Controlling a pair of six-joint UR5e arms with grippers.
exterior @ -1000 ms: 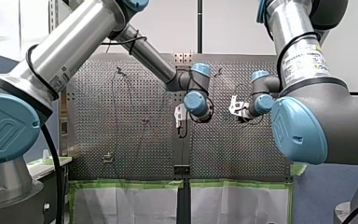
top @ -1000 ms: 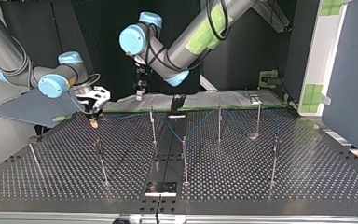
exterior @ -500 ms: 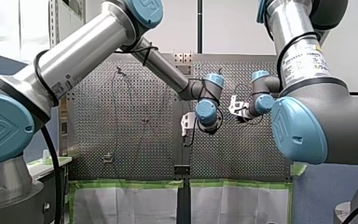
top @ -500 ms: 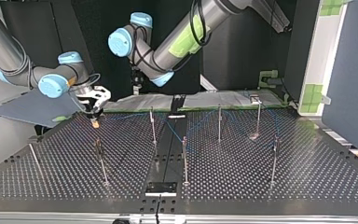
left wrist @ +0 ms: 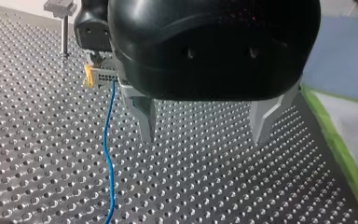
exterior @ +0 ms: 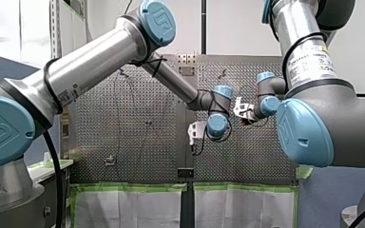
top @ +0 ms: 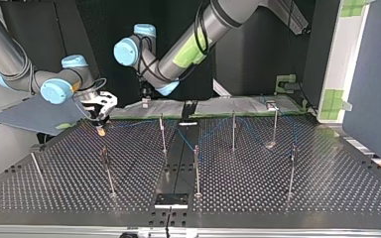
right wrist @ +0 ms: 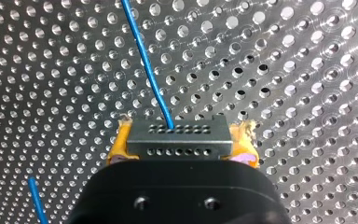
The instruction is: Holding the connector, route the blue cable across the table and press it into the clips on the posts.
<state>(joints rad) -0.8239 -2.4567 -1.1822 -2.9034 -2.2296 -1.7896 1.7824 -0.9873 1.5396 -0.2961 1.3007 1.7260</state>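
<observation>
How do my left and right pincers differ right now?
The left pincer is open and empty; the right pincer is shut on the connector. The left pincer has bare metal fingers; the right pincer has yellow pads. The blue cable runs out of the right pincer's connector but passes beside the left pincer, untouched. Both hang over the table.
</observation>
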